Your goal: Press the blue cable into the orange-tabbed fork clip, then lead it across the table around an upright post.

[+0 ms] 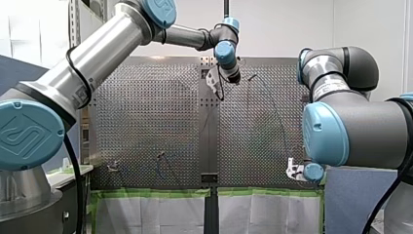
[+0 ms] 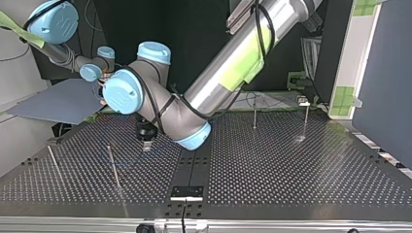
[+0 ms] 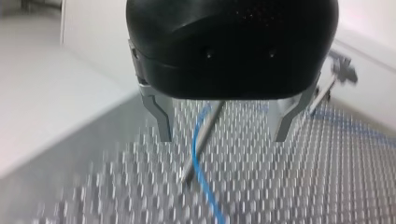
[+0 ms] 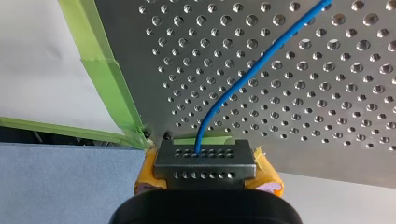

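In the left wrist view my left gripper [image 3: 223, 135] is black with metal fingers [image 3: 161, 119] and stands open above the perforated table. An upright metal post [image 3: 200, 147] and the blue cable [image 3: 201, 175] lie under the gap; the cable crosses the post. The front view shows that gripper [image 1: 233, 77] at the far middle of the table. My right gripper [image 4: 205, 170], with yellow pads [image 4: 267, 175], is shut on the blue cable [image 4: 247, 74] at the table's corner. The cable leaves a perforated metal piece [image 4: 205, 156] at its tip. I cannot make out an orange-tabbed clip.
Several thin upright posts [image 2: 114, 167] [image 2: 255, 111] stand on the perforated table [image 2: 291, 165]. Green tape [image 4: 109, 74] lines the table edge by my right gripper. Beyond my left gripper stands another post [image 3: 324, 91]. My left arm's elbow [image 2: 194, 136] is raised high over the table.
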Available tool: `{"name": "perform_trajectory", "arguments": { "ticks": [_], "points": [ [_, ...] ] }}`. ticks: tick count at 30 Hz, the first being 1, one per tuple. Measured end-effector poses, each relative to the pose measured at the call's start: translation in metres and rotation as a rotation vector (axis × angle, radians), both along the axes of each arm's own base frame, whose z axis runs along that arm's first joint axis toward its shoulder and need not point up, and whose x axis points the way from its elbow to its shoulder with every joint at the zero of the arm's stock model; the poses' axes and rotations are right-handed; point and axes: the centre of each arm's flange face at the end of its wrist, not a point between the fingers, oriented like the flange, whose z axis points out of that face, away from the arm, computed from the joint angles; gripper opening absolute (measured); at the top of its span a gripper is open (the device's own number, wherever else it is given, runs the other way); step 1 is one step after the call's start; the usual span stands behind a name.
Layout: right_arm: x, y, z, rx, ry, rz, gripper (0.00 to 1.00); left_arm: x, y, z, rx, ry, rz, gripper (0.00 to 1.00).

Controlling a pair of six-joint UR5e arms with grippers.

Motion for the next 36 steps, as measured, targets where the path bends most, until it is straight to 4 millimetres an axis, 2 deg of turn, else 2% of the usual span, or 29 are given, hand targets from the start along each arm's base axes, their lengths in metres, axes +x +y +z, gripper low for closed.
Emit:
{"name": "perform_trajectory", "arguments": {
  "ticks": [5, 17, 26, 36],
  "points": [
    [0.000, 0.000, 0.000, 0.000, -0.001, 0.002, 0.00, -0.019, -0.013, 0.010, 0.022, -0.026, -0.066, 1.00],
    [0.001, 0.000, 0.000, -0.001, -0.006, 0.006, 0.00, -0.028, -0.033, 0.014, 0.081, -0.096, -0.209, 1.00],
    [0.002, 0.000, 0.000, -0.001, -0.011, 0.017, 0.00, -0.028, -0.033, 0.014, 0.160, -0.132, -0.229, 1.00],
    [0.002, 0.000, 0.000, 0.006, -0.011, 0.018, 0.00, -0.025, -0.027, 0.014, 0.256, -0.164, -0.169, 1.00]
  ]
}}
